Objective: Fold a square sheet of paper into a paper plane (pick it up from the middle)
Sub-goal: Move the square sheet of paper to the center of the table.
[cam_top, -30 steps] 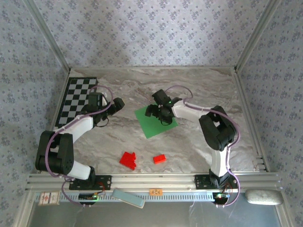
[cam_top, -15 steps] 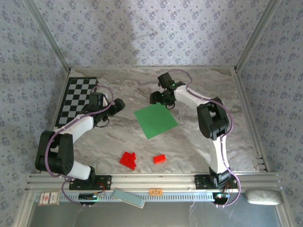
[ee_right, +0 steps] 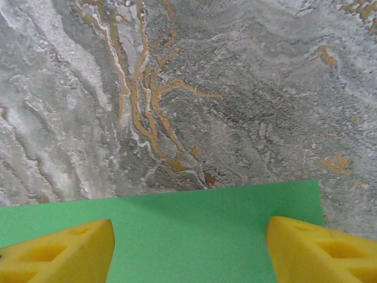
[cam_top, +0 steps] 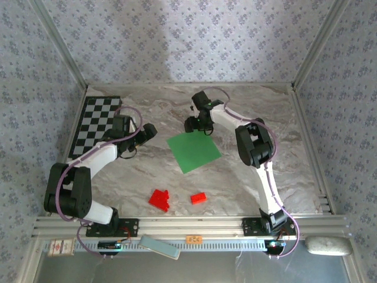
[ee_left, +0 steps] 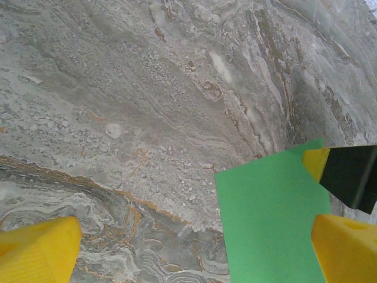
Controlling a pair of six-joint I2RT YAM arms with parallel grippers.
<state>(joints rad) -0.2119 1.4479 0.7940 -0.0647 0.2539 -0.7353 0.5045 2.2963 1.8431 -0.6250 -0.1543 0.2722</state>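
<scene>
From above, the paper lies flat and unfolded near the middle of the worktop, turned so that its corners point toward the worktop's edges. The right arm reaches far over the worktop, and the right jaws sit at the paper's far edge, close to its upper corner. The left arm stretches along the left side; the left jaws rest a little to the left of the paper, apart from it. A checkered board lies at the far left. Two groups of red blocks sit nearer the arm bases, well apart from the paper.

From the left wrist, the left jaws are spread wide, with yellow fingertips low at both sides and bare marbled worktop between them. A corner of the paper shows at lower right, and a black finger with a yellow tip from the other arm stands at the paper's edge.

From the right wrist, the right jaws are spread, their yellow fingertips set wide over the paper, whose straight edge runs across between them. They pinch nothing; whether the tips touch the sheet cannot be told.
</scene>
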